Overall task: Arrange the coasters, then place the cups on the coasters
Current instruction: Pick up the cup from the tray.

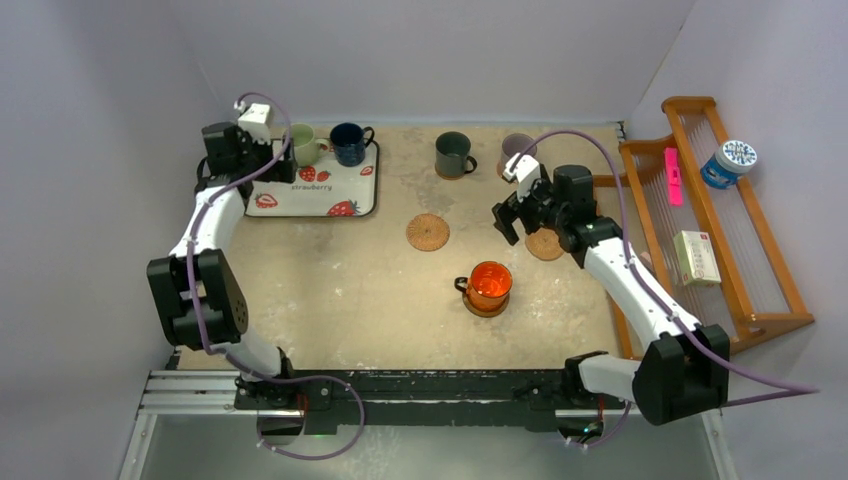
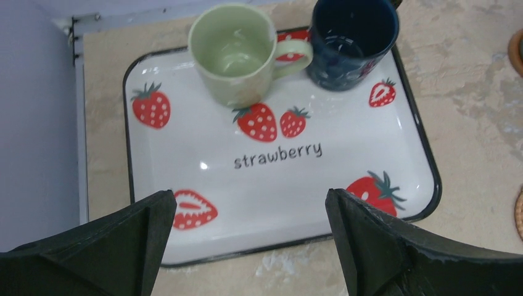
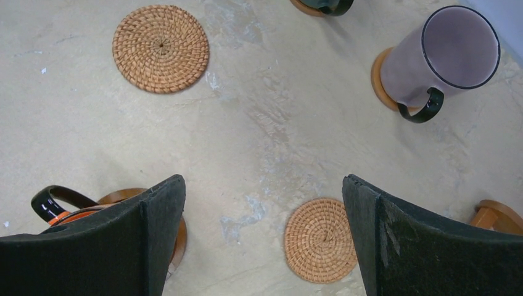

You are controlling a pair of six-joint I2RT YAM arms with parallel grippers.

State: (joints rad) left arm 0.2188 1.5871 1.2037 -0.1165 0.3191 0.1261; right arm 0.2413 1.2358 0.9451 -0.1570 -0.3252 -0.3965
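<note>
The pale green cup point(image 2: 234, 52) and the navy cup point(image 2: 351, 40) stand on the far part of the strawberry tray point(image 2: 277, 185). My left gripper point(image 2: 250, 209) hovers open over the tray, holding nothing. The dark green cup point(image 1: 453, 155), the mauve cup point(image 3: 453, 58) and the orange cup point(image 1: 489, 285) each stand on a coaster. Two woven coasters lie bare: one point(image 3: 161, 48) mid-table, one point(image 3: 321, 239) just below my right gripper point(image 3: 264, 197), which is open and empty above the table between the orange and mauve cups.
A wooden rack point(image 1: 745, 290) stands along the right edge with a blue-and-white jar point(image 1: 728, 163), a pink item point(image 1: 673, 175) and a white box point(image 1: 697, 257). Walls close in on the left, back and right.
</note>
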